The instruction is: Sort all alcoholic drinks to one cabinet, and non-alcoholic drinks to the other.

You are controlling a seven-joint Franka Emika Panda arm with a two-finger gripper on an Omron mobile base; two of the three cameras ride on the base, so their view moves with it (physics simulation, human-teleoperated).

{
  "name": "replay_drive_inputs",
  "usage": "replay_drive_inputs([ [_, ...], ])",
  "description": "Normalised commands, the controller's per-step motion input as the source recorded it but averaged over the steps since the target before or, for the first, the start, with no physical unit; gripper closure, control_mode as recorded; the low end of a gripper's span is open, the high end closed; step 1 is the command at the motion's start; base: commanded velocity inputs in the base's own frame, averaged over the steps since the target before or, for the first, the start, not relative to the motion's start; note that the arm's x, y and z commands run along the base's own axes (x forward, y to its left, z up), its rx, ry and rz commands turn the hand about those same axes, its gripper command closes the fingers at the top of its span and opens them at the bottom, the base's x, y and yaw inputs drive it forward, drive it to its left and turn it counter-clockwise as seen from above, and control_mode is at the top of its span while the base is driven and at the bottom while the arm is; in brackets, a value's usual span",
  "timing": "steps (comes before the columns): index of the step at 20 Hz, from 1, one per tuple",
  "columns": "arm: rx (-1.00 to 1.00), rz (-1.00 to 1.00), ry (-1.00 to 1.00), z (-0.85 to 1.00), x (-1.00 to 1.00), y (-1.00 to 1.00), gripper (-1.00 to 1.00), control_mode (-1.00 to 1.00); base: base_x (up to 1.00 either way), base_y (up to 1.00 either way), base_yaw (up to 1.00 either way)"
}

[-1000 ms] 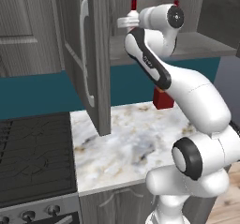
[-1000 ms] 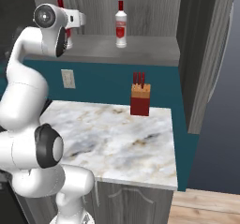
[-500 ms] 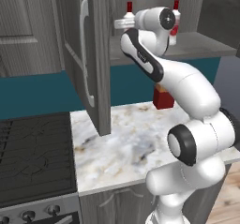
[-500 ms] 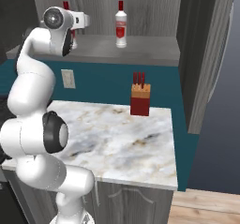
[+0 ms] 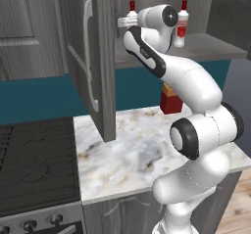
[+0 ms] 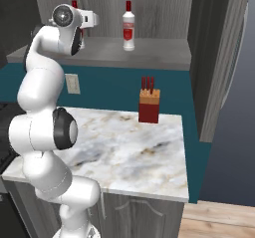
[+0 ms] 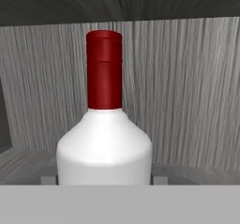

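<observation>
over the last second the arm has swung its elbow round while the hand moved further into the open upper cabinet, so the move reads as carrying rather than settling or placing. the gripper sits at the level of the cabinet shelf, and a red-capped white bottle stands right in front of the hand camera, upright, its base apparently on or just above the shelf; its cap peeks above the wrist in the left base view. the jaws look closed round this bottle's body, though the fingertips themselves are hidden behind it, so the grip is a judgement and not plainly seen. the second red-capped bottle stands upright on the same shelf, well apart to the right. with both alcoholic drinks in one cabinet, that half of the sort looks nearly done, pending release. the arm rises from the base, folds up steeply and reaches forward with the wrist level, past the open cabinet door. the red knife block stands on the marble counter below.
</observation>
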Motion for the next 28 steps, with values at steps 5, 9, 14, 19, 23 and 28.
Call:
replay_drive_inputs([
  [5,0.0,0.0,0.0,-0.27,0.0,0.0,-1.0,-1.0,0.0,0.0,0.0],
  [9,0.0,0.0,0.0,-0.31,0.0,0.0,-1.0,-1.0,0.0,0.0,0.0],
  [14,0.0,0.0,0.0,-0.2,0.0,0.0,-1.0,-1.0,0.0,0.0,0.0],
  [19,0.0,0.0,0.0,-0.01,-0.12,0.0,-1.0,-1.0,0.0,0.0,0.0],
  [23,0.0,0.0,0.0,0.06,-0.61,-0.09,-1.0,-1.0,0.0,0.0,0.0],
  [28,0.0,0.0,0.0,0.08,-0.95,-0.15,-1.0,-1.0,0.0,0.0,0.0],
])
